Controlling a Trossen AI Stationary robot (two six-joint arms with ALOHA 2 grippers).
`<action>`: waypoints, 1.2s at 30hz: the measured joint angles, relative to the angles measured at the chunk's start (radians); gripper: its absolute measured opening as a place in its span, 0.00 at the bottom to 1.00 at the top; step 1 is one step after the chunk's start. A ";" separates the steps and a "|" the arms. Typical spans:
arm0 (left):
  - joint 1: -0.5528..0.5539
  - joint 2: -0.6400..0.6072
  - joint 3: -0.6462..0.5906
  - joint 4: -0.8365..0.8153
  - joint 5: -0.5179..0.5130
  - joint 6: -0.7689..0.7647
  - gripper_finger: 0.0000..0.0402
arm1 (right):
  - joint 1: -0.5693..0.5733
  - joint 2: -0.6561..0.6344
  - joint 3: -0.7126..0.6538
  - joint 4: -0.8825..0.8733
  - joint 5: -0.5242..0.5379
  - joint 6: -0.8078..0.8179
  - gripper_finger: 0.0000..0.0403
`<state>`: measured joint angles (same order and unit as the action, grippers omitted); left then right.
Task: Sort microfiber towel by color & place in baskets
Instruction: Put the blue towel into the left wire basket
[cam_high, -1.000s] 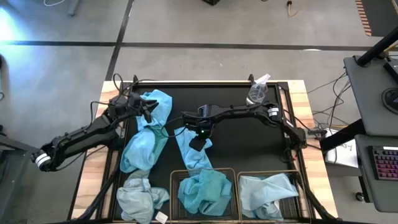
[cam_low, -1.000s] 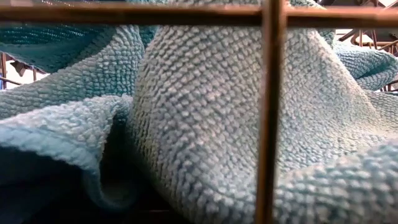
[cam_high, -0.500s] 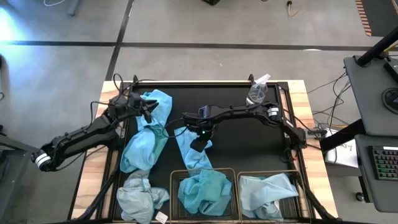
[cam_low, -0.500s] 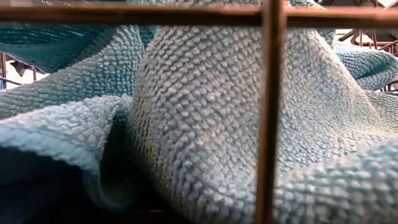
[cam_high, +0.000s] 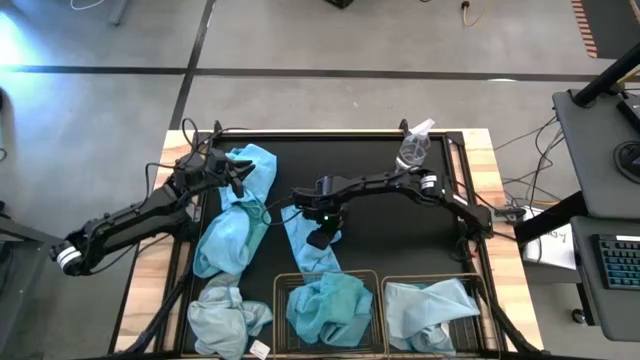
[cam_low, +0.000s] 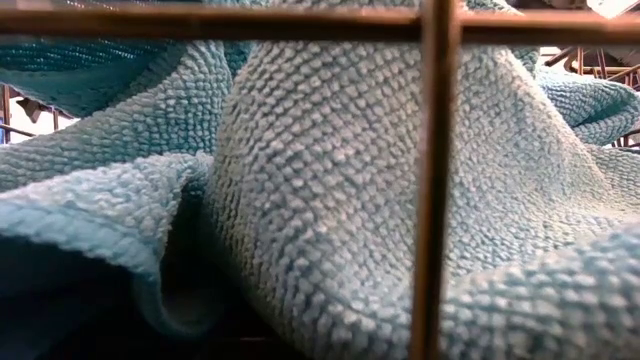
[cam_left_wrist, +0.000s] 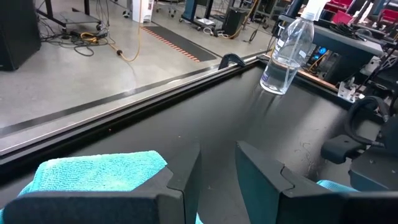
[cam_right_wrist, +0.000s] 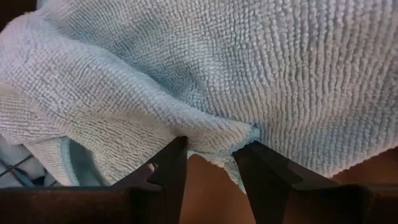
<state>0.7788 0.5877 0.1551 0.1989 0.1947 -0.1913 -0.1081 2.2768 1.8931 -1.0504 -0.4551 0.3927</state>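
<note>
A pale blue microfiber towel (cam_high: 303, 250) lies as a strip on the black mat at mid-table, and my right gripper (cam_high: 318, 238) is down on it from above, shut on a fold. My left gripper (cam_high: 236, 176) hovers, narrowly open, over a turquoise towel (cam_high: 235, 215) stretched along the mat's left side. A grey-blue towel (cam_high: 226, 315) with a white tag lies at the near left. Two wire baskets sit at the near edge: the left basket (cam_high: 330, 275) holds a turquoise towel (cam_high: 328, 305), the right basket (cam_high: 480, 300) a pale one (cam_high: 430, 310). The low view shows only towel (cam_low: 300, 200) behind basket wire (cam_low: 430, 180). My right gripper pinches a raised fold of the pale blue towel (cam_right_wrist: 214, 138) between its two fingertips (cam_right_wrist: 171, 158), coming from above and pointing down. How many layers are in the fold, I cannot tell. The rest of the towel spreads out around the fingers, slack.
A clear plastic spray bottle (cam_high: 413, 148) stands at the mat's far right corner, also visible in the left wrist view (cam_left_wrist: 286, 53). Bare black mat (cam_high: 400, 235) lies between the right arm and the baskets. Wooden table edges (cam_high: 150, 290) frame the mat.
The right arm has shifted slightly toward the table's near left, its gripper settling a little nearer the baskets on the pale towel. The left arm and the towels in the baskets have stayed where they were.
</note>
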 joint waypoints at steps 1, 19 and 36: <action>0.000 0.000 0.000 0.000 0.000 0.000 0.21 | 0.000 0.006 0.000 0.002 -0.004 -0.001 0.33; 0.000 0.000 0.000 -0.007 -0.002 -0.003 0.21 | -0.003 -0.002 0.081 -0.009 0.004 -0.010 0.02; 0.000 0.000 0.000 -0.015 -0.001 -0.075 0.21 | 0.038 -0.056 0.444 -0.136 0.056 -0.092 0.02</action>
<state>0.7784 0.5877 0.1551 0.1841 0.1933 -0.2661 -0.0706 2.2207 2.3374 -1.1860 -0.3996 0.3009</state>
